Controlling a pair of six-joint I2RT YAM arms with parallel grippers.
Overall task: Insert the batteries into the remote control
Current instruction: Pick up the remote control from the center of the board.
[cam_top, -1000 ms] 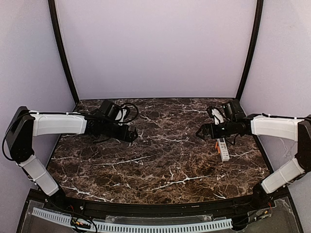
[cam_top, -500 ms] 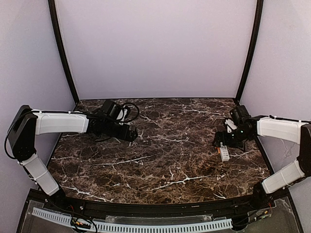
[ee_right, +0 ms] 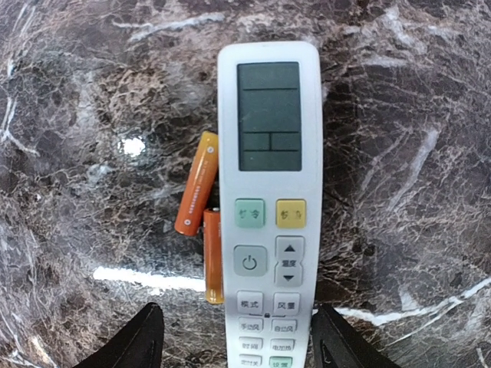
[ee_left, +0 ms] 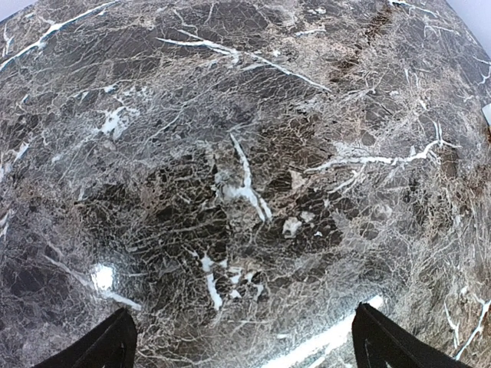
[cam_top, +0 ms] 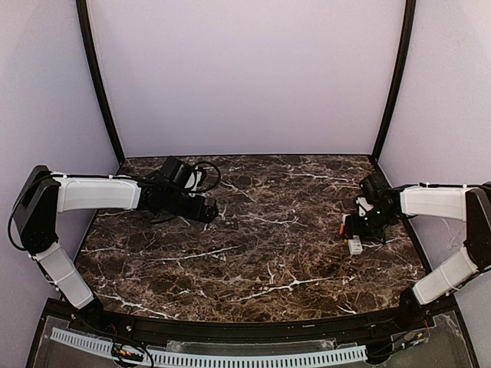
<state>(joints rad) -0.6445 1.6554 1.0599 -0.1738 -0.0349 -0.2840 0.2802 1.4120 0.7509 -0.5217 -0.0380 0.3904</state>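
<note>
**A:** Where is the right claw [ee_right: 238,318]?

**B:** It's partly open and closing, with one finger on either side of the remote [ee_right: 268,192] at its button end, and it grips nothing. The remote lies flat on the table [ee_right: 414,115], screen and buttons up.

**A:** How will the remote handle?

**B:** Probably light and stiff, with a smooth shell that could slip. I'd pinch it across the narrow width on the long edges, closer to its middle so it doesn't tip. No battery slot shows, so it's likely underneath and the remote would need turning over.

**A:** And the batteries [ee_right: 196,184]?

**B:** There are two, on the side of the remote that faces the left arm. One lies right along the remote's edge beside the power button. The other is tilted, just past it toward the screen. They're small, hard and round, so they should roll easily and are best held across the barrel.

**A:** Is anything in the way?

**B:** The battery along the edge sits where a closing finger would land, so it could get nudged or pinched.

**A:** Where's the left claw [ee_left: 244,322]?

**B:** Well away from the remote. It's open over bare marble and holds nothing.
</note>
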